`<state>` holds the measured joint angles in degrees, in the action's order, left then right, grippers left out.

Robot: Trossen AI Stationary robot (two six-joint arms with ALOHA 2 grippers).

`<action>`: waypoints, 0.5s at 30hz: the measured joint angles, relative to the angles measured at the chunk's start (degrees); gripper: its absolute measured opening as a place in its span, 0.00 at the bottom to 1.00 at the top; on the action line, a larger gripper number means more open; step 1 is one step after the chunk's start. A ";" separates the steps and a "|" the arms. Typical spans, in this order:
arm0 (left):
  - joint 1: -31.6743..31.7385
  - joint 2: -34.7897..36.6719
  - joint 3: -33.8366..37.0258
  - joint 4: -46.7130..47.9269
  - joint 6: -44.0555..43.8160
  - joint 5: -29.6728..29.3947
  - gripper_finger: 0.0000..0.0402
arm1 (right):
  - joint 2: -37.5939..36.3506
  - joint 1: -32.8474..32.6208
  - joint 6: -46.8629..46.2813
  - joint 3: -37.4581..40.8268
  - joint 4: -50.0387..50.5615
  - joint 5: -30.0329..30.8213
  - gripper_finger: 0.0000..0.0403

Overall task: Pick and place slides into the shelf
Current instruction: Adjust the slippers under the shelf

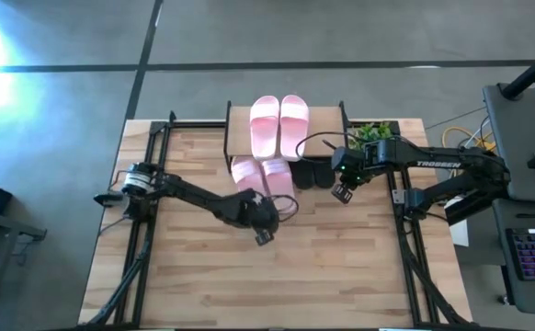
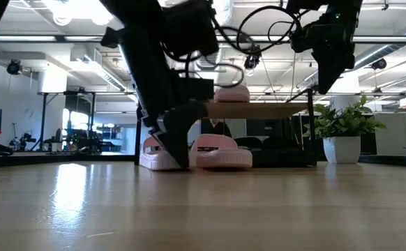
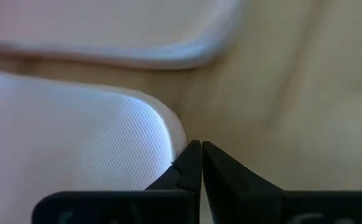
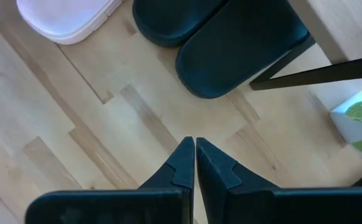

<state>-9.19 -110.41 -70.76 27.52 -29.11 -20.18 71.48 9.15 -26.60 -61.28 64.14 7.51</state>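
Pink slides (image 1: pixel 279 126) paired on my shelf (image 1: pixel 240 124), two more pink (image 1: pixel 262 175) and two black (image 1: pixel 311 173) beneath, left claw (image 1: pixel 263 235) closed empty beside them on the tabletop (image 1: pixel 249 276), right claw (image 1: pixel 343 192) closed above.

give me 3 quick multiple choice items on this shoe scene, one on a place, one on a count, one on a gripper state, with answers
1. Where do the black slides lie?
A. on top of the shelf
B. under the shelf, on the table
C. in a gripper

2. How many pale pink slides rest on top of the shelf?
A. none
B. two
C. four

3. How are the right gripper fingers?
A. shut, holding nothing
B. wide open
C. shut on a slide

Answers: 1 B, they poke out below the plank's edge. 2 B, one pair lies on the plank. 3 A, fingertips meet over bare table.
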 joint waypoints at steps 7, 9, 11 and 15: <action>1.90 3.43 0.25 6.41 1.18 -4.77 0.00 | -0.14 -1.04 -0.63 0.05 0.03 -4.24 0.02; 0.72 7.54 0.02 5.65 1.27 -4.23 0.00 | -0.26 -2.30 -0.59 0.54 -0.15 -8.72 0.02; -0.61 11.72 0.13 5.60 0.28 -2.83 0.00 | -0.35 -3.74 -1.29 1.75 -1.59 -11.32 0.02; -3.06 18.61 3.40 6.02 -8.58 -0.87 0.00 | -0.52 -4.95 -6.64 7.95 -13.16 -17.17 0.02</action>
<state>-12.25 -91.80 -67.36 33.54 -37.69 -21.05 70.96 4.20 -33.23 -53.33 50.98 -9.66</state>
